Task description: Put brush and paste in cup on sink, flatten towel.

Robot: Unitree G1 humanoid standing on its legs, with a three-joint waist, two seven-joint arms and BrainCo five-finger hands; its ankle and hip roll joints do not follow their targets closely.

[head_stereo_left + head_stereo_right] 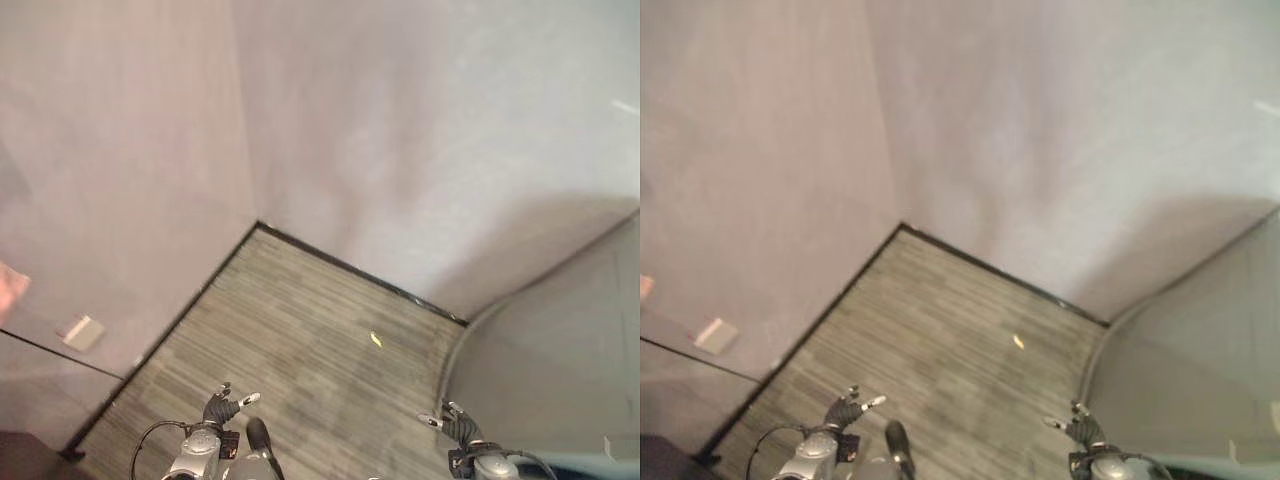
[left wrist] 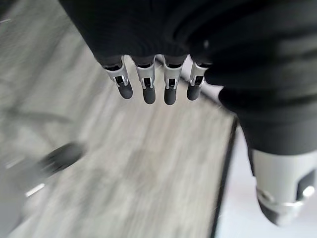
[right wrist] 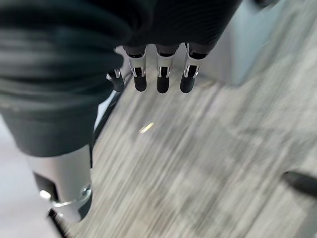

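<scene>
My left hand (image 1: 222,408) hangs low at the bottom left over the carpet, fingers (image 2: 148,87) straight and relaxed with nothing in them. My right hand (image 1: 455,424) hangs at the bottom right in the same way, its fingers (image 3: 159,77) straight and holding nothing. Both hands are above bare floor, apart from each other.
Grey striped carpet (image 1: 300,350) runs into a corner where two pale walls meet along a black skirting (image 1: 340,265). A small yellow scrap (image 1: 376,340) lies on the carpet. A curved grey panel (image 1: 550,350) stands at the right. A pale tag (image 1: 80,331) sits on the left wall.
</scene>
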